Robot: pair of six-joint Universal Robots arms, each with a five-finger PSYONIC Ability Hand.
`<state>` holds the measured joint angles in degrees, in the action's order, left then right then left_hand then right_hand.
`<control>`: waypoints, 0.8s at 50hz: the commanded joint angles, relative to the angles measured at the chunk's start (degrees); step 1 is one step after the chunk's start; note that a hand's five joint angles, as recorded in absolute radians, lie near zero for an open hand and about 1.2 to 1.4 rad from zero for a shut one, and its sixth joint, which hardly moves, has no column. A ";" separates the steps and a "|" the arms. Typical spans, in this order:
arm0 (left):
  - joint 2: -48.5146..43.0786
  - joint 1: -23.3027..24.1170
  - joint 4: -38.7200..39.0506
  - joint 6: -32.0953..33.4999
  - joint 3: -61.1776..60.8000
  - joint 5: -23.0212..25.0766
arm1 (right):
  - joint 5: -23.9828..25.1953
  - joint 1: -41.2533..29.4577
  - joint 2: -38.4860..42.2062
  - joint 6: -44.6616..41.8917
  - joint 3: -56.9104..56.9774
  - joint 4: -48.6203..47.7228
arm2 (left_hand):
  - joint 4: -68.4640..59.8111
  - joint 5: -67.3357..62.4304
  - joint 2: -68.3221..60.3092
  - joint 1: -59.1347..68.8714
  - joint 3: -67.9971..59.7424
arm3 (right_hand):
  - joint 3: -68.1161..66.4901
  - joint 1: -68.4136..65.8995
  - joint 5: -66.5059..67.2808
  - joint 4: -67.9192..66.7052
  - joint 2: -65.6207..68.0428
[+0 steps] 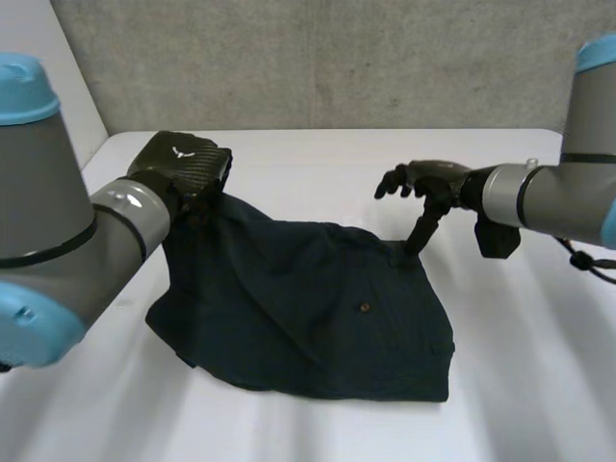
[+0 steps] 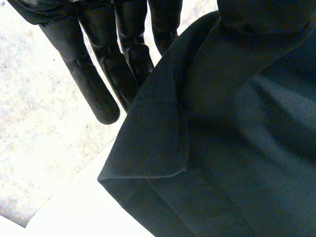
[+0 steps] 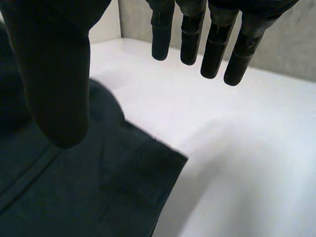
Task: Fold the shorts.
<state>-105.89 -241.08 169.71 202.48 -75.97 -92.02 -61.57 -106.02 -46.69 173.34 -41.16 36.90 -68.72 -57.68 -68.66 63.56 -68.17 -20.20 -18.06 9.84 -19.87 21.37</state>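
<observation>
Nearest the camera, the dark shorts (image 1: 318, 318) lie spread across the middle of the white counter (image 1: 520, 375), their near edge rumpled and flat on the surface, a small button (image 1: 364, 307) showing on the upper layer. Further back the cloth rises at its far left corner into the left robot hand (image 1: 183, 164), which holds that hemmed corner off the counter. Its wrist view shows straight fingers (image 2: 98, 94) behind the folded hem, and the cloth appears pinched against them. At the far right corner the right robot hand (image 1: 428, 183) is open: its thumb (image 3: 57, 89) points down over the fabric, at or just above it, while the other fingers hang relaxed over bare counter beyond the edge. A grey wall (image 1: 308, 58) closes the scene behind. The main risk is imbalance, since only one corner is held. If the left arm carries its corner over, the free right side may drag or pivot on the smooth counter and the fold would land skewed. The left pinch also looks shallow at the hem, so a quick pull could slip it loose.
</observation>
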 commanded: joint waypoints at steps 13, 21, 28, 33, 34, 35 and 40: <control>13.34 3.07 0.88 0.28 -8.32 -0.27 | -0.03 -0.32 -4.03 -4.41 -12.19 -2.89 | -11.28 -12.32 -11.34 16.44 -11.83 | -2.50 -4.63 2.85 -2.82 1.32; 15.98 2.98 0.97 0.20 -9.28 -0.27 | -0.04 -2.17 2.56 -5.20 -10.08 -3.24 | -11.28 -12.32 -11.34 16.44 -11.83 | -34.18 -36.32 34.54 -34.51 33.01; 14.84 2.28 2.55 0.46 -13.32 -0.27 | -0.13 -2.61 -2.87 -6.17 -10.61 -3.77 | -11.28 -12.32 -11.34 16.44 -11.83 | -59.80 -61.94 60.16 -60.13 58.63; 10.80 1.40 4.57 0.72 -15.35 -0.35 | -0.30 -2.00 -11.48 -11.78 -14.64 -4.38 | -11.28 -12.32 -11.34 16.44 -11.83 | -59.80 -61.94 60.16 -60.13 58.63; 9.84 0.96 4.66 0.72 -15.35 -0.35 | -0.39 -1.99 -12.28 -13.62 -15.52 -4.21 | -11.28 -12.32 -11.34 16.44 -11.83 | -59.80 -61.94 60.16 -60.13 58.63; 7.57 0.00 4.66 0.81 -15.09 -0.35 | -0.74 -1.91 -13.85 -17.64 -17.62 -3.77 | -11.28 -12.32 -11.34 16.44 -11.83 | -59.80 -61.94 60.16 -60.13 58.63; -0.26 -1.41 4.92 1.77 -12.37 -0.35 | -6.26 -2.43 -15.19 -27.34 -21.51 -2.98 | -11.28 -12.32 -11.34 16.44 -11.83 | -59.80 -61.94 60.16 -60.13 58.63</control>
<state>-98.43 -240.95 174.31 203.33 -90.84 -92.35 -63.02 -108.08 -59.61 156.04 -58.38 33.14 -68.73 -57.68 -68.69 63.56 -68.19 -67.82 -55.48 55.36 -68.10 66.87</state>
